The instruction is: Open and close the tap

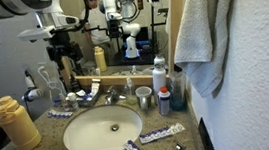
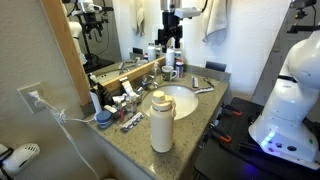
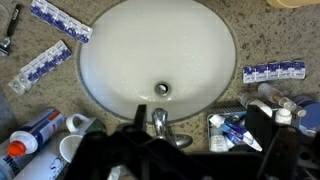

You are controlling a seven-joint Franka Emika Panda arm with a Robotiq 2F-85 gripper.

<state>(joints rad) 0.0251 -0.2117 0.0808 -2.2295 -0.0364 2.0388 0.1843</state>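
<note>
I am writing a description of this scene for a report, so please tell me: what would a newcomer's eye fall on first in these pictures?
The white oval basin sunk in the speckled counter draws the eye first, with the small chrome tap at its back edge. Next come the tall yellow bottle standing beside the basin and the pale towel hanging on the wall at the side.

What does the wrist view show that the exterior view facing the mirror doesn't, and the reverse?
Only the wrist view: the white basin from straight above, with the pincer a dark blur at the bottom edge, close to the tap; it is open. Only an exterior view: the mirror and the grey towel hanging at the side. Both: the tap, the basin, its drain, the razor and blue-and-white packets on the counter.
</note>
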